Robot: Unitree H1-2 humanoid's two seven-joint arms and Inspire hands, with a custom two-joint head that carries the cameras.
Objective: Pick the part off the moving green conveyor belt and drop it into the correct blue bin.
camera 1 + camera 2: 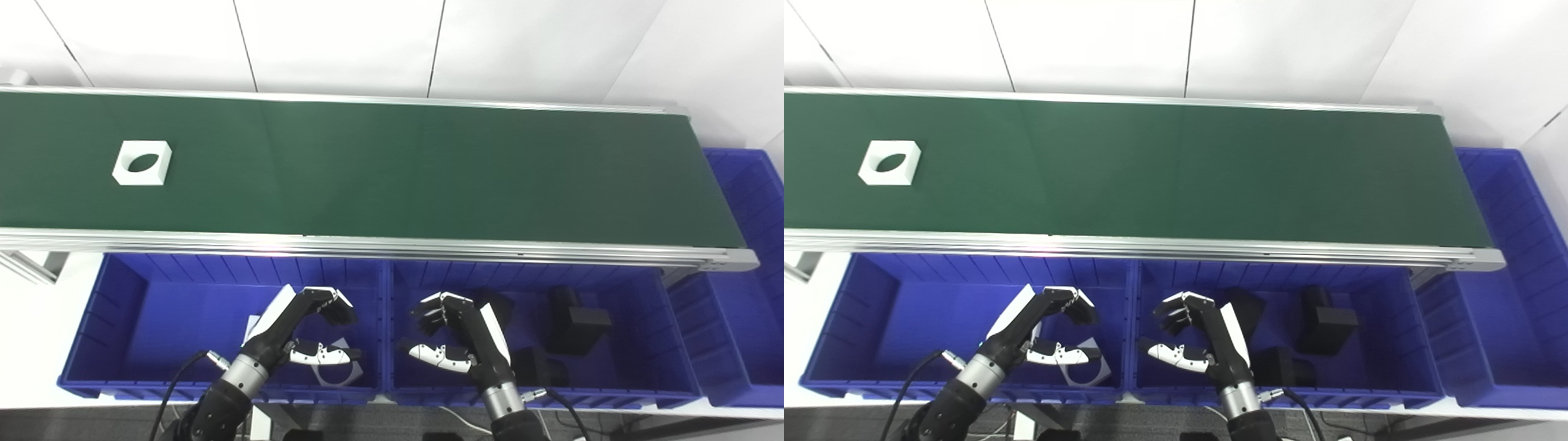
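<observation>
White part, square with an oval hole, lies at the far-left end of the green conveyor belt, while the left robot hand over the left blue bin and the right robot hand over the middle blue bin both hang spread, holding nothing.

I see my left hand and right hand: black fingers, white shells, silver wrists, black cables.
</observation>
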